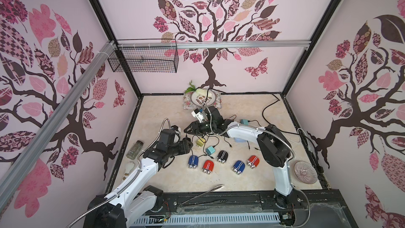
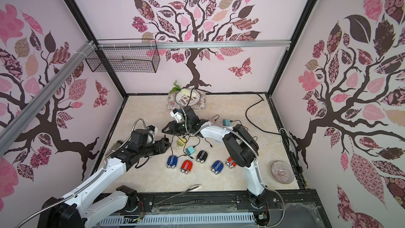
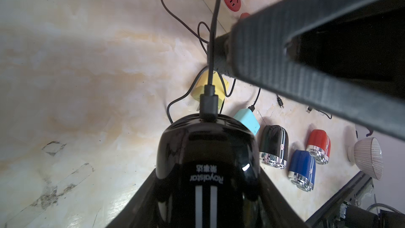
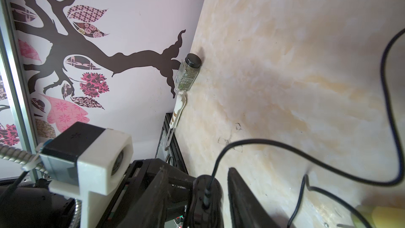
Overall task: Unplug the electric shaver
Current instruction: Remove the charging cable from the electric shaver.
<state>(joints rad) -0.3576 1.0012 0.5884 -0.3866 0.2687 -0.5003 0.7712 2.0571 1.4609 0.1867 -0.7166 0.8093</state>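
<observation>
Your left gripper (image 3: 208,198) has its fingers clamped on the black shaver (image 3: 206,145), held at nine o'clock from the yellow charger (image 1: 199,142); your right gripper (image 4: 198,173) has its fingers spread either side of the cable plug (image 3: 209,104), still seated in the shaver's end, with a gap showing

Tips of left gripper (image 1: 189,143) and right gripper (image 1: 186,130) sit close together over the table (image 1: 166,178); yellow charger (image 1: 199,142) and teal charger (image 1: 210,150) just beside them, black shaver (image 1: 222,156) near the teal one.

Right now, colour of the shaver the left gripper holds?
Shaver: black, white stripes; left wrist view.
</observation>
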